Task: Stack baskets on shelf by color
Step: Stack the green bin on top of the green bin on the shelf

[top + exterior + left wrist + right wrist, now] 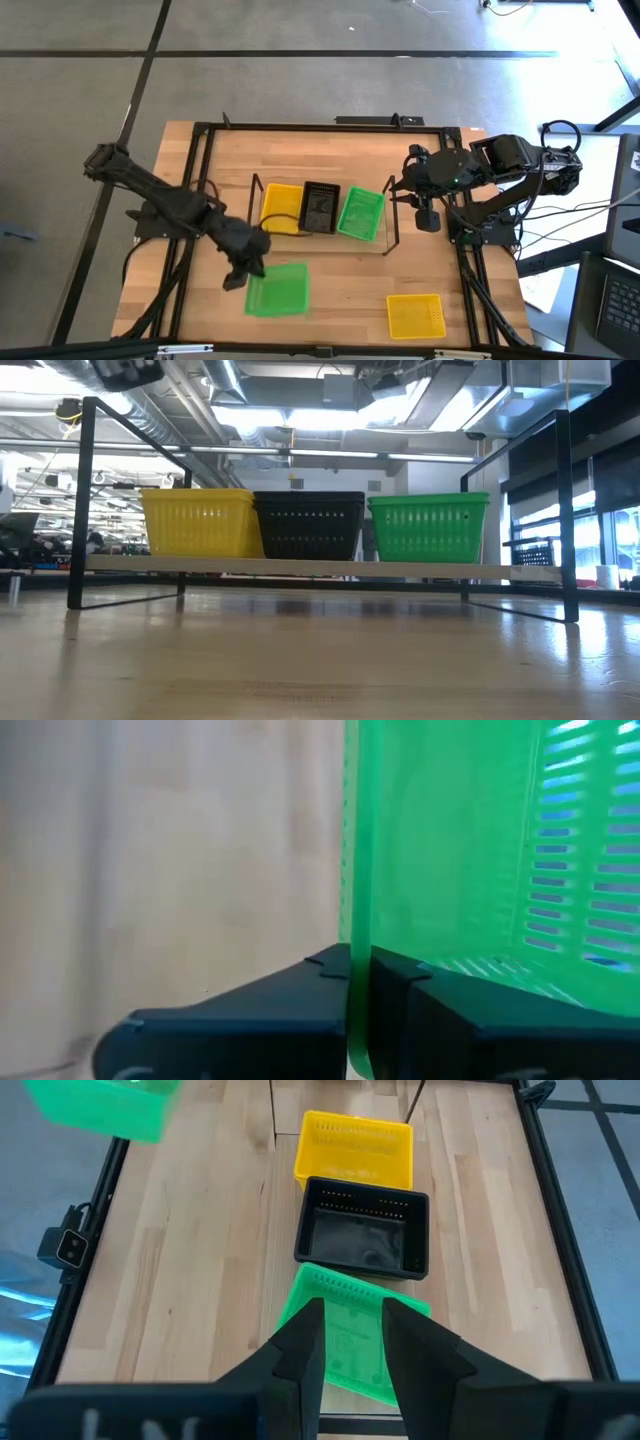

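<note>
Lower centre of the high view: left gripper [247, 268] pinched shut on loose green basket [277, 289] wall. Right gripper [428, 214] open, waiting beside shelf [392, 240]. Next, likely: carry it onto shelf's green basket [361, 213].

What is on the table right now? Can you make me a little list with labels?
shelf: low light-wood board with black wire ends, mid-table
on shelf, left to right in the high view: yellow perforated plastic basket, black plastic basket, green plastic basket
loose on table: second yellow basket, near front right
left pincer: shut on the wall of a second green basket, front left of the shelf
right pincer: open, above the shelf's green basket, holding nothing
</note>
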Available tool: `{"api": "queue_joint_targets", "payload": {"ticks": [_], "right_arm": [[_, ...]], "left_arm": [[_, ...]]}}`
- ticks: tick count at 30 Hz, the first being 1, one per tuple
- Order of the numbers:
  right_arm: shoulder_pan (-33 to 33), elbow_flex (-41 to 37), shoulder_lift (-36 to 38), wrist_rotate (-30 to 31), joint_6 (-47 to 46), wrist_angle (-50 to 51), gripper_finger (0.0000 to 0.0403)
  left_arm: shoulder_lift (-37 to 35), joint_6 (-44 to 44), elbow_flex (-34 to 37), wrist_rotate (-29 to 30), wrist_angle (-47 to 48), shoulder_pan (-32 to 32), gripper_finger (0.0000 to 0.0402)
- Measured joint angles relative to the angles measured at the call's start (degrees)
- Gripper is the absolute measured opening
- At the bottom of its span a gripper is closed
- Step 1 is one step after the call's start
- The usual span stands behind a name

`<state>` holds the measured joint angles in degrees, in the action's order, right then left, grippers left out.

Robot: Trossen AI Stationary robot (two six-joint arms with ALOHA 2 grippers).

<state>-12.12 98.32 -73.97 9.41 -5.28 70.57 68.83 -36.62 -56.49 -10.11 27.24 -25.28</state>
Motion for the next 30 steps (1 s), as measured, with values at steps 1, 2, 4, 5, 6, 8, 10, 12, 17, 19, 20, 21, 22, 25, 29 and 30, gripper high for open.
{"api": "queue_joint_targets", "payload": {"ticks": [1, 2, 4, 5, 6, 8, 10, 12, 17, 19, 20, 21, 22, 25, 29, 30], "right_arm": [[0.0, 0.0, 0.0, 0.0, -0.02, 0.02, 0.01], [0.0, 0.0, 0.0, 0.0, -0.01, 0.03, 0.01], [0.0, 0.0, 0.0, 0.0, 0.08, 0.07, 0.01], [0.0, 0.0, 0.0, 0.0, 0.51, 0.1, 0.01], [0.0, 0.0, 0.0, 0.01, 1.06, 0.14, 0.01], [0.0, 0.0, 0.0, 0.02, 2.44, 0.13, 0.01], [0.0, 0.0, 0.0, 0.37, 4.09, 0.13, 0.01], [0.0, 0.0, 0.0, 2.58, 5.33, 0.11, 0.01], [0.0, 0.0, 0.0, 13.1, 5.79, 0.04, 0.01], [0.0, 0.0, 0.0, 17.95, 5.46, -0.07, 0.01], [0.0, 0.0, 0.0, 20.05, 5.04, -0.2, 0.01], [0.0, 0.0, 0.0, 21.78, 4.09, -0.39, 0.01], [0.0, 0.0, 0.0, 23.13, 3.52, -0.75, 0.01], [0.02, 0.0, -0.31, 25.43, 2.67, -2.9, 0.01], [0.0, 0.0, -2.5, 25.55, 6.85, -7.8, 0.01], [0.0, 0.0, -3.16, 25.61, 8.26, -9.4, 0.01]], "left_arm": [[0.01, 1.61, -1.81, 0.84, 3.57, 0.99, 0.0], [-0.01, 3.28, -3.6, 2.03, 6.8, 2.18, 0.0], [-0.01, 6.4, -6.44, 5.34, 11.55, 4.67, 0.0], [-0.01, 7.78, -7.65, 6.96, 13.18, 5.99, 0.0], [-0.01, 8.99, -8.71, 8.59, 14.23, 7.28, 0.0], [0.0, 12.17, -10.61, 11.49, 15.77, 9.92, 0.0], [-0.01, 16.32, -12.26, 14.72, 16.85, 12.16, 0.0], [0.01, 20.61, -13.3, 17.97, 16.86, 14.13, 0.0], [0.53, 30.78, -14.74, 25.4, 17.05, 19.33, 0.0], [0.52, 33.38, -15.43, 29.65, 16.84, 21.46, 0.0], [0.53, 34.5, -15.8, 31.87, 16.74, 22.58, 0.0], [0.53, 35.48, -16.11, 34.45, 16.53, 23.61, 0.0], [0.53, 36.09, -16.32, 36.92, 15.84, 24.57, 0.0], [0.59, 37.79, -16.59, 44.77, 11.0, 26.36, 0.0], [2.78, 40.66, -16.63, 52.45, 3.2, 27.46, 0.0], [3.32, 41.85, -16.63, 53.74, 1.26, 27.64, 0.0]]}}
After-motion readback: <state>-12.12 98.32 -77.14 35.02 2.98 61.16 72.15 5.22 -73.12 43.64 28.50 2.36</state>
